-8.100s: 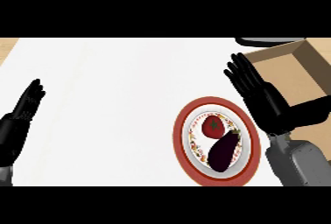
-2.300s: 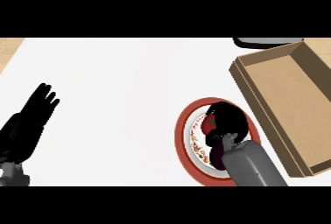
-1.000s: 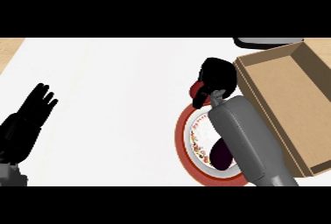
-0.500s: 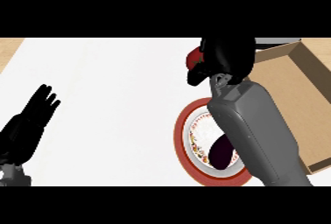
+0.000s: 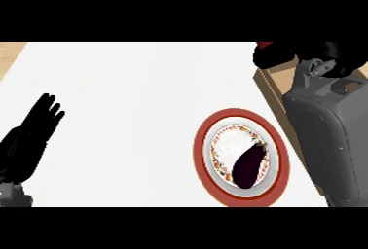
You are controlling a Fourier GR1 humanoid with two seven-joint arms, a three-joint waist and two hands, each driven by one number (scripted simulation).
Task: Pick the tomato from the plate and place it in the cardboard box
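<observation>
Tomato (image 5: pixel 265 44), small, round and red, looks soft and slippery; my black right hand (image 5: pixel 302 52) curls around its middle.

Views: one only, the head view, so no second view shares any ground with it.
Position: up at the robot's head, above the near edge of the worktop (image 5: pixel 137 87).
Direction: steeply downward onto the white top.
Nearness: close; the right forearm (image 5: pixel 327 141) fills the right side.
Framing: the plate (image 5: pixel 241 158) sits low right, the cardboard box (image 5: pixel 267 87) is cut by the right edge, the left hand (image 5: pixel 32 136) by the left.
</observation>
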